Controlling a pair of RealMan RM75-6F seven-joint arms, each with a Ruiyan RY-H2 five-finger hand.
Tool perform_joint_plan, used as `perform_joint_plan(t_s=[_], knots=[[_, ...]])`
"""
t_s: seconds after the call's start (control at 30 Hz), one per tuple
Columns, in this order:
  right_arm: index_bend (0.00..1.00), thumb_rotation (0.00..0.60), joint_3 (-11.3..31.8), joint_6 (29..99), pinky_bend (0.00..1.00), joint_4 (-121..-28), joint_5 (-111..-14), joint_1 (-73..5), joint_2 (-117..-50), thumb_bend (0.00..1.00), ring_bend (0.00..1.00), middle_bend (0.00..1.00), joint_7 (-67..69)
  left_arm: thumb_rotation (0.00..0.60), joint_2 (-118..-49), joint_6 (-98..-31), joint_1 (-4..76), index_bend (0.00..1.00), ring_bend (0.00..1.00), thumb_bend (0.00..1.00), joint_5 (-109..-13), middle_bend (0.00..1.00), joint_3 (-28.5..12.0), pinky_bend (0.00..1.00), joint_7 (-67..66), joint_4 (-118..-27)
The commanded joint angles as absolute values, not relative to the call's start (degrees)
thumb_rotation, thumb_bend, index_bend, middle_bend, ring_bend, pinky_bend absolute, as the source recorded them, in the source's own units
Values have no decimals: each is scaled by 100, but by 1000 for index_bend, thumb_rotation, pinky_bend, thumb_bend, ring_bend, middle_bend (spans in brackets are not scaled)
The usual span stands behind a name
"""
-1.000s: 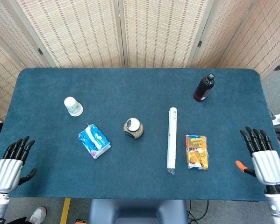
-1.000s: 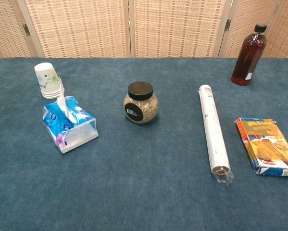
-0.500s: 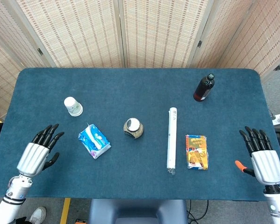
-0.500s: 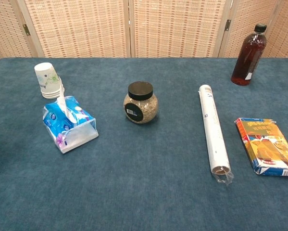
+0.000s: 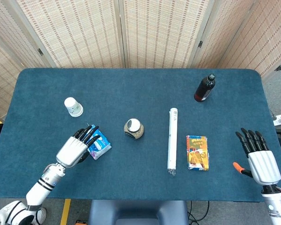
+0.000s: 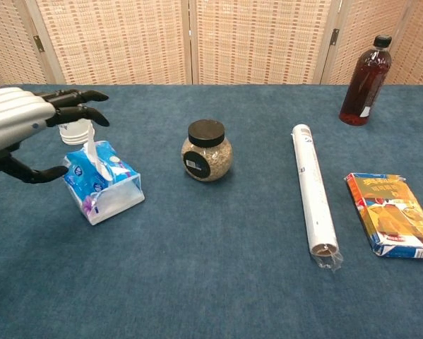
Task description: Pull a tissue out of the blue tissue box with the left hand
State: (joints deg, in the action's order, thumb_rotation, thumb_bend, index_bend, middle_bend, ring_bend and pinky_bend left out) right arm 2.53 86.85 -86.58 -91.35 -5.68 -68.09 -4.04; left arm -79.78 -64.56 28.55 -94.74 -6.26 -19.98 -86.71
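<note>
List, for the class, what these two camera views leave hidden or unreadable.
- Paper cup: in the chest view the left hand covers most of it.
- Tissue pack: in the head view the left hand hides its left part.
- Right hand: out of frame in the chest view.
- Jar label: too small to read.
- Contact between the left hand and the tissue: cannot tell.

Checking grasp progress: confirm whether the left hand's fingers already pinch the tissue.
No, the left hand hovers open beside the tissue, its fingers spread above it.
</note>
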Motion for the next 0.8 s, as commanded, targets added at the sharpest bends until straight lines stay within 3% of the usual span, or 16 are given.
perform_joint_plan(t_s=[0.03, 0.47, 0.53, 0.7, 0.8], knots=[[0, 600, 246, 8646, 11, -8659, -9122, -583, -6802, 61, 0, 0, -392, 600, -8163, -6183, 3074, 235, 34, 427, -9275, 0, -695, 235, -2246, -8575], [0, 600, 174, 8528, 11, -8656, -9179, -635, -6837, 61, 0, 0, -455, 600, -8373, -5809, 3428, 309, 46, 469, -8679, 7, -791, 249, -2789, -8248], [0, 600, 167, 8528, 11, -8655, -9187, -635, -6844, 61, 0, 0, -469, 600, -8371, -5866, 3433, 361, 55, 512, -8681, 20, -767, 259, -2760, -8217], [0, 600, 147, 8527, 11, -8658, -9213, -637, -6852, 61, 0, 0, -493, 600, -8343, -6032, 3418, 626, 91, 613, -8743, 97, -692, 289, -2594, -8175], [0, 600, 135, 8521, 11, -8659, -9223, -640, -6854, 61, 0, 0, -496, 600, -8304, -6111, 3408, 669, 100, 627, -8772, 126, -647, 294, -2509, -8182]])
